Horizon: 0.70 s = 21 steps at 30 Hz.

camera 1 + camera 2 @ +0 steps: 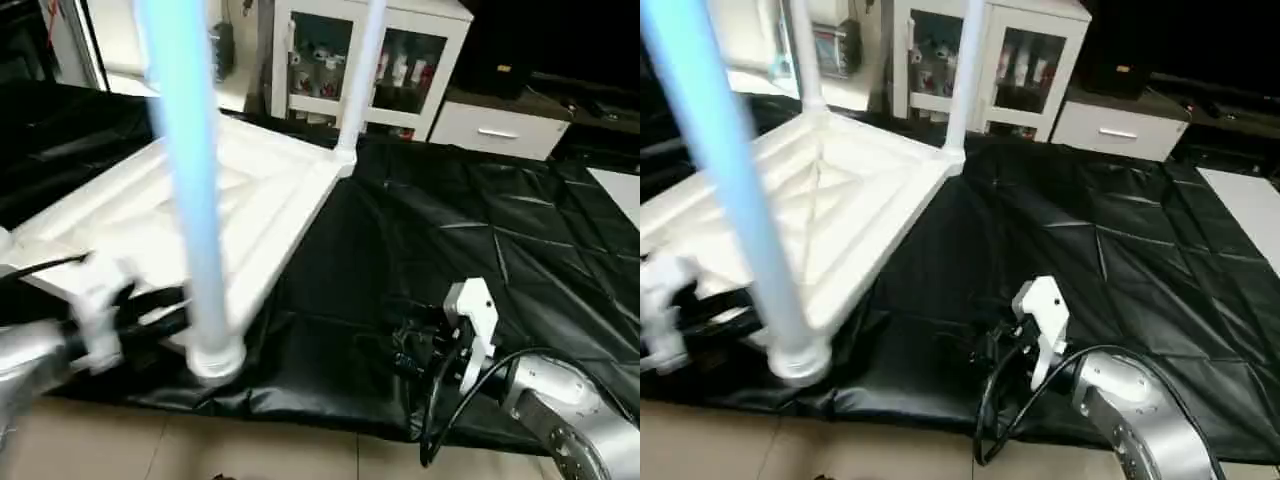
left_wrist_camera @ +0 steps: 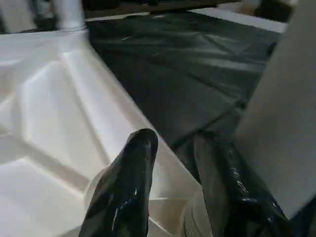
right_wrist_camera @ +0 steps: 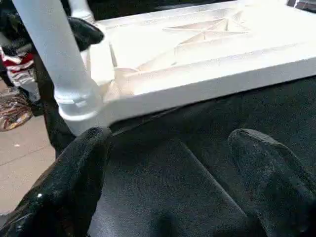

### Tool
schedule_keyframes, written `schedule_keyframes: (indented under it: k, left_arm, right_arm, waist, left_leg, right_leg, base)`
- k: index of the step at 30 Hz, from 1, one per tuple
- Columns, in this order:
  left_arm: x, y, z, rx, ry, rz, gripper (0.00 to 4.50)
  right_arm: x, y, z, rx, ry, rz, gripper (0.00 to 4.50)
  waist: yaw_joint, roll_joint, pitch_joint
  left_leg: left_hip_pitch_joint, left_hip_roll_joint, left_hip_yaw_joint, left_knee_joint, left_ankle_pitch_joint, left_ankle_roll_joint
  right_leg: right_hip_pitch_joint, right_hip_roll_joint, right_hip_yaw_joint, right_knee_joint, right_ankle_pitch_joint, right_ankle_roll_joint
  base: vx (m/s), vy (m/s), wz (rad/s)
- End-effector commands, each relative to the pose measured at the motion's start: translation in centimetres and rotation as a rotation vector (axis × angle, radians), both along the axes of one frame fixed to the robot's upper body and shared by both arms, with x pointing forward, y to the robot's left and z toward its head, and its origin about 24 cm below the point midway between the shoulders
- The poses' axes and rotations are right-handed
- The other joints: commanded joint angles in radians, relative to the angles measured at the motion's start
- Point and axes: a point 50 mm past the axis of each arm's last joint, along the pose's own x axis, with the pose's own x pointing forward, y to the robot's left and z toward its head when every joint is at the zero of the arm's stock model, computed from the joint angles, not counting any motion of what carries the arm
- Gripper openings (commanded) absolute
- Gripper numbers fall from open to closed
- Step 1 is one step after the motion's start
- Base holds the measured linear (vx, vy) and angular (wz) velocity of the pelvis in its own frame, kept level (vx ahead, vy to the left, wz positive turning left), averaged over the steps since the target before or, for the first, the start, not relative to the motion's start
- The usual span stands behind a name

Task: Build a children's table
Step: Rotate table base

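Note:
The children's table lies upside down on the black mat, its white ribbed top [image 1: 270, 190] tilted toward me. One white leg [image 1: 195, 200] stands in the near corner socket [image 1: 215, 360], a second leg [image 1: 362, 70] stands at the far right corner, and a third leg [image 1: 805, 60] stands at the far left. My left gripper [image 1: 165, 310] is at the near rim beside the front leg, its fingers [image 2: 133, 163] shut on either side of the rim wall. My right gripper [image 1: 400, 345] hovers low over the mat to the right of that corner, fingers [image 3: 89, 153] wide open and empty.
The black mat [image 1: 480, 230] stretches right and back. Its front edge meets the tiled floor [image 1: 250, 450]. A white cabinet with glass doors [image 1: 400, 60] and a white drawer unit [image 1: 500, 128] stand behind. A pale sheet [image 1: 620, 190] lies at the far right.

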Motion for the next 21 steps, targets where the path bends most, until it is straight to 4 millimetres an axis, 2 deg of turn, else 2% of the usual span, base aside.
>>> schedule_keyframes:
  k: [1,3,4,5,6,7,8,10,12,13,14,15,16,19,21]
  left_arm:
    - [1.3,-3.3,0.4,-0.048,-0.058,-0.052,1.61]
    - [1.7,-4.0,0.3,-0.063,-0.067,-0.049,1.61]
    - [2.6,-4.5,0.3,-0.066,-0.09,-0.023,1.61]
    - [2.7,-4.4,0.2,-0.065,-0.091,-0.013,1.61]
    - [3.2,-4.1,0.1,-0.059,-0.094,0.027,1.61]
    - [3.8,-3.4,0.0,-0.047,-0.087,0.083,1.8]
    - [3.9,-2.8,-0.1,-0.044,-0.078,0.103,1.96]
    - [4.0,-1.7,-0.1,-0.04,-0.058,0.141,1.99]
    - [3.4,0.1,-0.6,0.029,-0.026,0.134,2.13]
    - [3.1,0.7,-0.7,0.057,-0.018,0.134,2.38]
    - [3.0,1.1,-0.8,0.074,-0.013,0.135,2.42]
    - [2.8,1.7,-0.7,0.087,-0.003,0.134,2.44]
    - [2.5,2.2,-0.6,0.095,0.011,0.128,2.49]
    - [1.9,3.1,-0.3,0.097,0.045,0.095,2.9]
    - [1.3,3.3,-0.1,0.094,0.071,0.047,2.9]
  right_arm:
    - [0.4,-0.4,0.3,-0.011,-0.021,-0.018,4.08]
    - [0.4,-0.5,0.3,-0.012,-0.022,-0.02,4.08]
    - [0.3,-0.6,0.4,-0.015,-0.025,-0.025,4.08]
    - [0.3,-0.6,0.4,-0.015,-0.025,-0.026,4.08]
    - [0.3,-0.7,0.5,-0.015,-0.026,-0.03,4.08]
    - [0.3,-0.9,0.5,-0.018,-0.026,-0.035,4.08]
    - [0.3,-0.9,0.4,-0.018,-0.025,-0.036,4.08]
    - [0.2,-1.0,0.4,-0.02,-0.023,-0.039,4.08]
    - [0.3,-1.0,0.3,-0.021,-0.022,-0.038,4.08]
    - [0.3,-1.0,0.3,-0.022,-0.021,-0.037,4.08]
    - [0.3,-1.0,0.3,-0.022,-0.021,-0.037,4.08]
    - [0.3,-1.0,0.2,-0.023,-0.021,-0.036,4.08]
    - [0.3,-1.0,0.2,-0.023,-0.021,-0.036,4.08]
    - [0.4,-0.9,0.2,-0.026,-0.021,-0.033,4.08]
    - [0.4,-0.9,0.1,-0.029,-0.021,-0.031,4.08]
  waist:
    - [0.0,0.025,-0.037]
    - [0.001,0.022,-0.036]
    - [-0.001,0.025,-0.039]
    - [-0.001,0.025,-0.039]
    - [-0.003,0.021,-0.041]
    - [-0.003,0.019,-0.043]
    - [-0.007,0.012,-0.043]
    - [-0.009,0.011,-0.046]
    - [-0.01,0.016,-0.047]
    - [-0.013,0.017,-0.047]
    - [-0.016,0.02,-0.047]
    - [-0.015,0.016,-0.048]
    - [-0.014,0.021,-0.045]
    - [-0.006,0.021,-0.039]
    - [-0.002,0.02,-0.036]
  left_leg:
    - [0.023,0.045,-0.027,-0.092,-0.407,-0.057]
    - [0.017,0.043,-0.029,-0.091,-0.395,-0.053]
    - [0.01,0.044,-0.03,-0.093,-0.373,-0.051]
    - [0.01,0.044,-0.03,-0.093,-0.373,-0.051]
    - [0.011,0.042,-0.029,-0.089,-0.365,-0.048]
    - [0.007,0.04,-0.03,-0.089,-0.353,-0.047]
    - [0.003,0.039,-0.03,-0.088,-0.35,-0.042]
    - [-0.002,0.038,-0.031,-0.087,-0.317,-0.034]
    - [0.003,0.039,-0.03,-0.085,-0.292,-0.026]
    - [0.001,0.039,-0.03,-0.086,-0.275,-0.021]
    - [0.005,0.041,-0.027,-0.085,-0.274,-0.021]
    - [0.007,0.042,-0.026,-0.085,-0.272,-0.02]
    - [0.007,0.043,-0.026,-0.087,-0.275,-0.021]
    - [0.013,0.044,-0.024,-0.09,-0.336,-0.032]
    - [0.015,0.043,-0.027,-0.092,-0.367,-0.04]
  right_leg:
    - [0.008,-0.059,0.046,-0.091,-0.381,-0.096]
    - [0.013,-0.06,0.046,-0.088,-0.368,-0.101]
    - [0.02,-0.059,0.045,-0.087,-0.353,-0.095]
    - [0.02,-0.059,0.045,-0.087,-0.353,-0.095]
    - [0.02,-0.058,0.045,-0.086,-0.342,-0.092]
    - [0.025,-0.059,0.044,-0.084,-0.335,-0.089]
    - [0.027,-0.057,0.042,-0.083,-0.339,-0.084]
    - [0.031,-0.059,0.042,-0.08,-0.33,-0.081]
    - [0.026,-0.057,0.043,-0.077,-0.291,-0.094]
    - [0.027,-0.054,0.043,-0.073,-0.258,-0.104]
    - [0.025,-0.051,0.042,-0.071,-0.238,-0.118]
    - [0.024,-0.051,0.042,-0.07,-0.227,-0.125]
    - [0.024,-0.052,0.042,-0.068,-0.218,-0.138]
    - [0.017,-0.054,0.044,-0.076,-0.292,-0.135]
    - [0.015,-0.058,0.045,-0.079,-0.347,-0.122]
  base:
    - [0.0,0.0,0.0]
    - [0.0,0.0,0.0]
    - [0.0,0.0,0.0]
    - [0.0,0.0,0.0]
    - [0.0,0.0,0.0]
    - [0.0,0.0,0.0]
    - [0.0,0.0,0.0]
    - [0.0,0.0,0.0]
    - [0.0,0.0,0.0]
    - [0.0,0.0,0.0]
    - [0.0,0.0,0.0]
    - [0.0,0.0,0.0]
    - [0.0,0.0,0.0]
    - [0.0,0.0,0.0]
    - [0.0,0.0,0.0]
